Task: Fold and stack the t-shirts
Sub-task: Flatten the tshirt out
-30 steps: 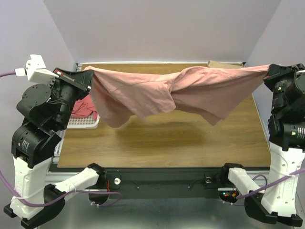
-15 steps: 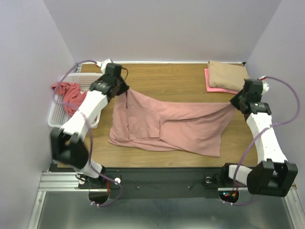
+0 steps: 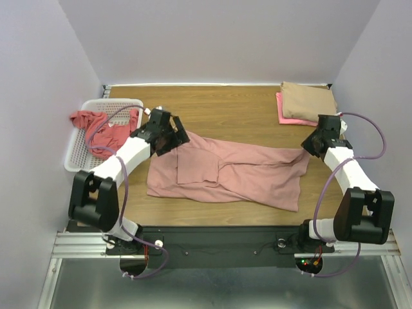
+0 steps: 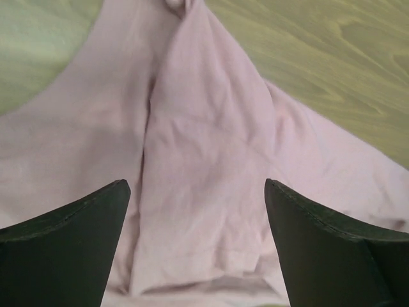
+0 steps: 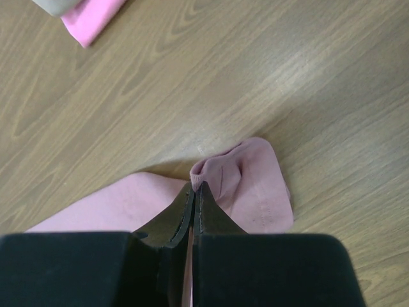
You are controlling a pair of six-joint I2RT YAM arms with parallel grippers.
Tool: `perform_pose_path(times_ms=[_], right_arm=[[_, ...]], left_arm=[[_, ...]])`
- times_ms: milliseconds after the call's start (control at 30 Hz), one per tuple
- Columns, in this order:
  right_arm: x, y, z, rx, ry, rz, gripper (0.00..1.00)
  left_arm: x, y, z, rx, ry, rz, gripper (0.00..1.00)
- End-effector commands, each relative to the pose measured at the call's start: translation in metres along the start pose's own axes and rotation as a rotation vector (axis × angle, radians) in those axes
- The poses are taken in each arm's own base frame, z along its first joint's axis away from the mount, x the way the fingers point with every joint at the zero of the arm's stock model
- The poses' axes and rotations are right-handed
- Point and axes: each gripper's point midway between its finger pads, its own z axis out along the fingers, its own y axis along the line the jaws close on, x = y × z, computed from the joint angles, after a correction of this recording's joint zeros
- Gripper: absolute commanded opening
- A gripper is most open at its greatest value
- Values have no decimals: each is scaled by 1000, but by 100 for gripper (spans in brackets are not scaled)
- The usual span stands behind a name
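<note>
Dusty-pink t-shirt dropped lower (left hand spread, right hand pinching).

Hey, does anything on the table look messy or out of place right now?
Yes. The dusty-pink t-shirt lies wrinkled, with a flap doubled over near its middle and its right end bunched in the shut right gripper. The coral-red tee spills over the left rim of the basket.
</note>
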Motion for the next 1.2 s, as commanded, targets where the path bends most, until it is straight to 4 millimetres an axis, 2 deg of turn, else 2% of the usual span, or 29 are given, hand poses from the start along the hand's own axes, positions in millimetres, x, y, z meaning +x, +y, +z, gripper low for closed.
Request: perform_pose_path(times_ms=[0, 33, 100, 133, 200, 233, 367, 567, 933, 1167], right_arm=[[-8, 8, -2, -48, -47, 9, 0], [-8, 8, -3, -50, -47, 9, 0], [-6, 7, -4, -55, -44, 6, 0], [-5, 7, -4, -58, -45, 5, 0], [-5, 6, -5, -57, -47, -1, 0], [-5, 6, -6, -56, -49, -1, 0], [-2, 4, -5, -55, -42, -4, 1], [0, 2, -5, -49, -41, -10, 0], [0, 0, -4, -41, -43, -14, 0], [-2, 0, -6, -43, -52, -14, 0]], left_arm=[[48, 4, -25, 26, 36, -7, 99], [70, 17, -24, 5, 78, -21, 98], [84, 23, -33, 11, 83, -36, 98], [101, 36, -33, -9, 111, -46, 98], [108, 37, -41, 15, 101, -76, 98], [117, 39, -41, 28, 114, -78, 98], [118, 37, -45, 62, 95, -98, 95], [125, 33, -37, 67, 136, -88, 81], [144, 46, -31, 20, 172, -85, 63], [147, 55, -24, -42, 179, -89, 53]])
